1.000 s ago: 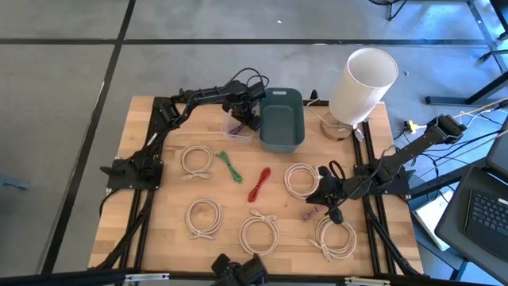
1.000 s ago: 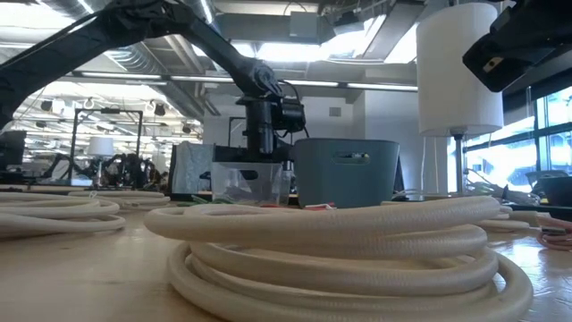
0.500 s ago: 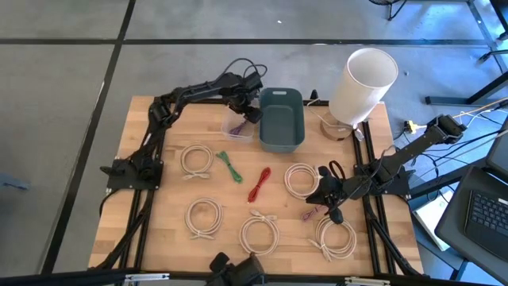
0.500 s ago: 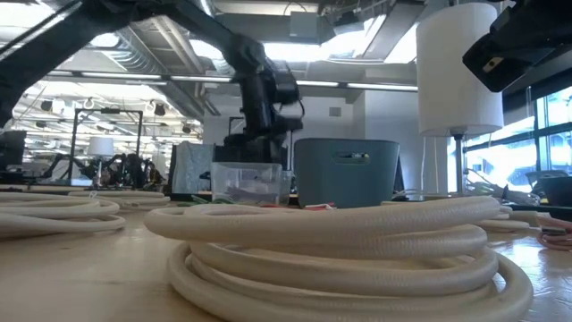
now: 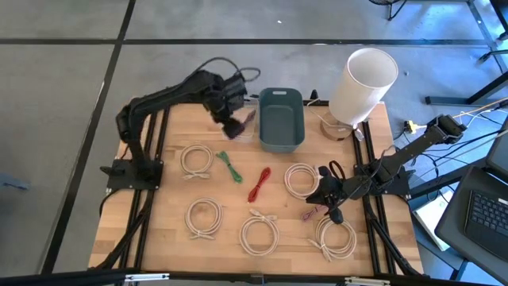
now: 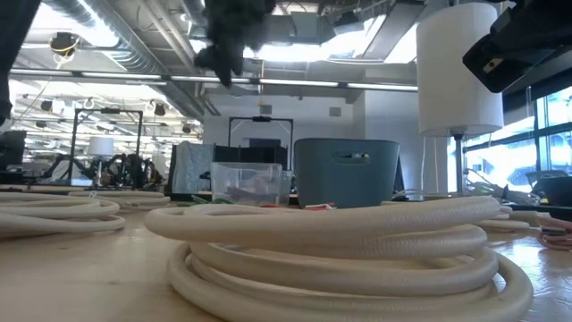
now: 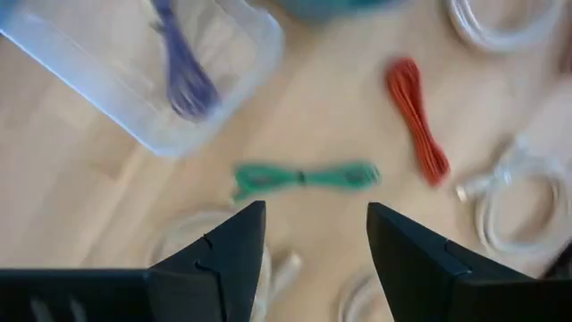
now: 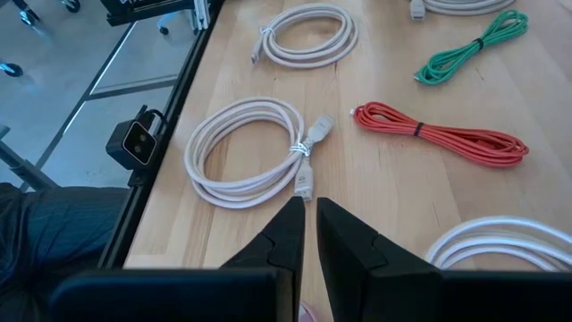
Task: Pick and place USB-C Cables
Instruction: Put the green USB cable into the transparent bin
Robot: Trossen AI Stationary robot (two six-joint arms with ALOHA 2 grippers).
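My left gripper (image 7: pixel 313 241) hangs open, high above the table beside a clear box (image 5: pixel 239 129) that holds a purple cable (image 7: pixel 183 63). Nothing is between its fingers. On the wood below it lie a green bundle (image 7: pixel 304 176) and a red bundle (image 7: pixel 416 121). Several cream-white coils (image 5: pixel 197 159) rest flat across the table. My right gripper (image 8: pixel 310 224) stays shut well above the table at its right, next to a purplish bundle (image 5: pixel 311 213) and a white coil (image 8: pixel 246 152). It holds nothing that I can see.
A teal bin (image 5: pixel 282 119) stands at the far middle, right of the clear box. A white lamp (image 5: pixel 363 75) stands at the far right corner. One white coil (image 6: pixel 340 241) fills the low view's foreground. Bare wood lies near the far left corner.
My left gripper has risen fast from inside the clear box to well above it and drifted a little toward the table's left edge. The purple cable stays in the box. My right arm has kept still.
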